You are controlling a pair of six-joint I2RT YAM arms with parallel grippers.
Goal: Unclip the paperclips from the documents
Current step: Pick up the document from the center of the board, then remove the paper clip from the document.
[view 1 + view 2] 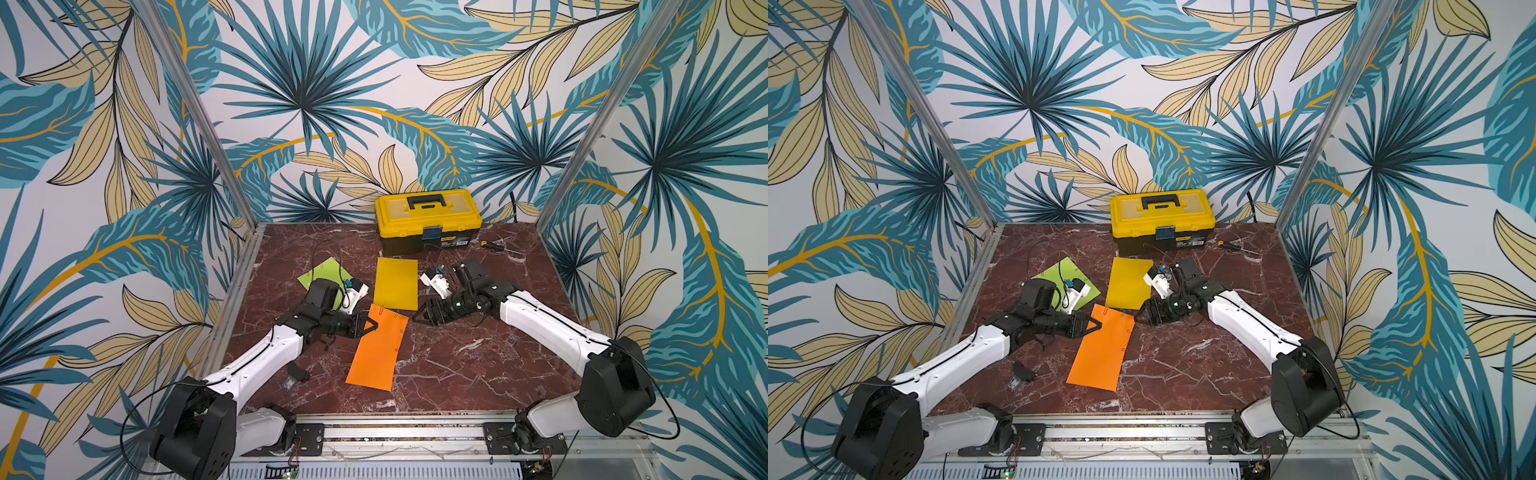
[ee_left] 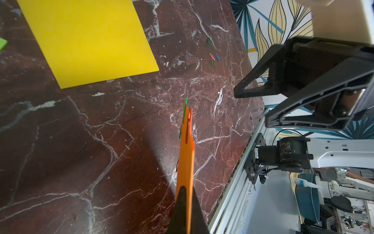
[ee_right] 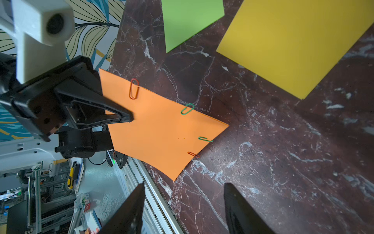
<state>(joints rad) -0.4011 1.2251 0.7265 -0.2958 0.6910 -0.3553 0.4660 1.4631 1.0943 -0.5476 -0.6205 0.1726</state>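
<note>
My left gripper (image 1: 376,326) is shut on the far left edge of the orange document (image 1: 374,357), and that end is lifted off the table. In the right wrist view several paperclips sit along the orange document's (image 3: 162,131) edges: a red one (image 3: 134,89), two green ones (image 3: 187,109) (image 3: 205,139) and a second red one (image 3: 193,155). My right gripper (image 3: 184,185) is open and empty, just right of the sheet's far corner. The yellow document (image 1: 395,282) and the lime green document (image 1: 322,274) lie flat farther back. Several loose paperclips (image 2: 213,57) lie on the table.
A yellow-and-black toolbox (image 1: 428,220) stands at the back wall, with a yellow-handled screwdriver (image 1: 492,246) to its right. A small black object (image 1: 299,372) lies by the left arm. The metal rail (image 1: 399,428) borders the table's front edge.
</note>
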